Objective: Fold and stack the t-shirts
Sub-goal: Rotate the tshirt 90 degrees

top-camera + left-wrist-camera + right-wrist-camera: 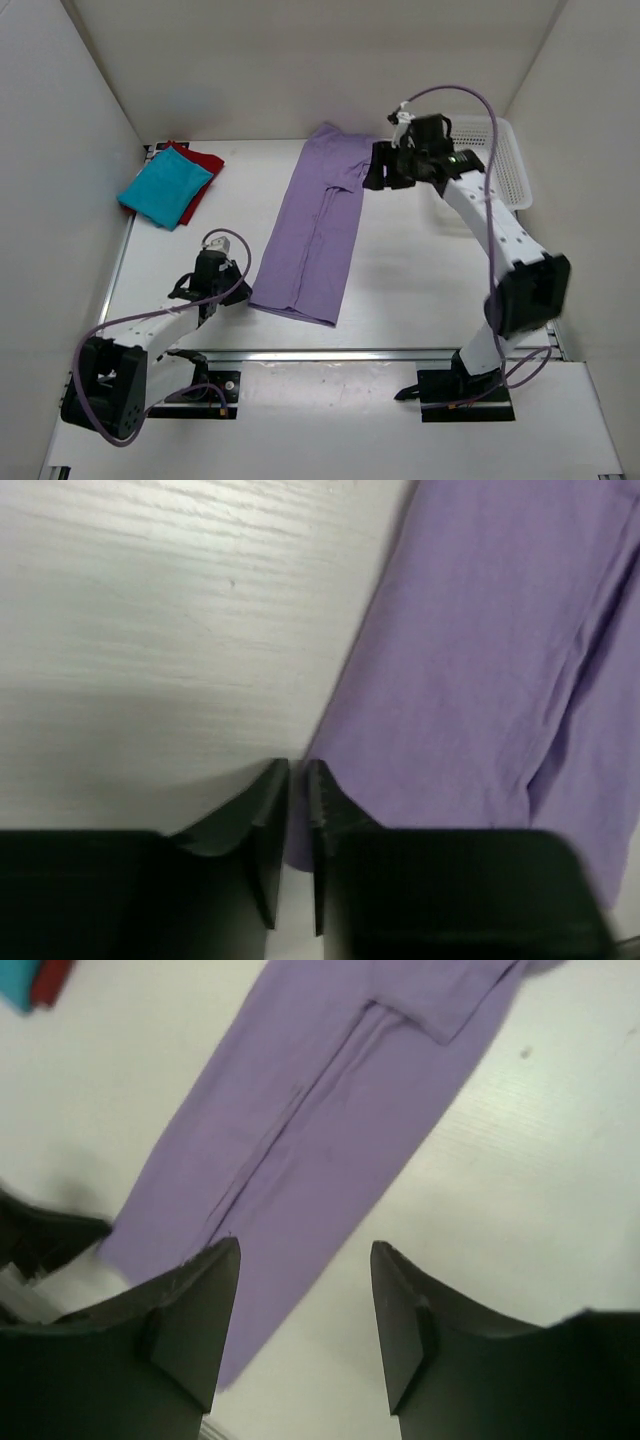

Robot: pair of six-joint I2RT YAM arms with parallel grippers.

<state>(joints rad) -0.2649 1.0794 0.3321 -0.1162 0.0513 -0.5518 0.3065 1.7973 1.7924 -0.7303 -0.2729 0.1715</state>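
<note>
The lavender t-shirt (315, 225) lies folded into a long strip down the middle of the table. It also shows in the left wrist view (480, 660) and the right wrist view (320, 1110). My left gripper (238, 287) is at its near left corner, and its jaws (297, 770) are shut on the fabric edge. My right gripper (380, 172) hovers high to the right of the strip with its jaws (305, 1250) open and empty. The teal t-shirt (165, 190) lies folded on top of the red t-shirt (203, 160) at the back left.
A white mesh basket (505, 160) stands at the back right, behind the right arm. White walls close in the table on the left, the back and the right. The left arm (40, 1240) shows at the left edge of the right wrist view.
</note>
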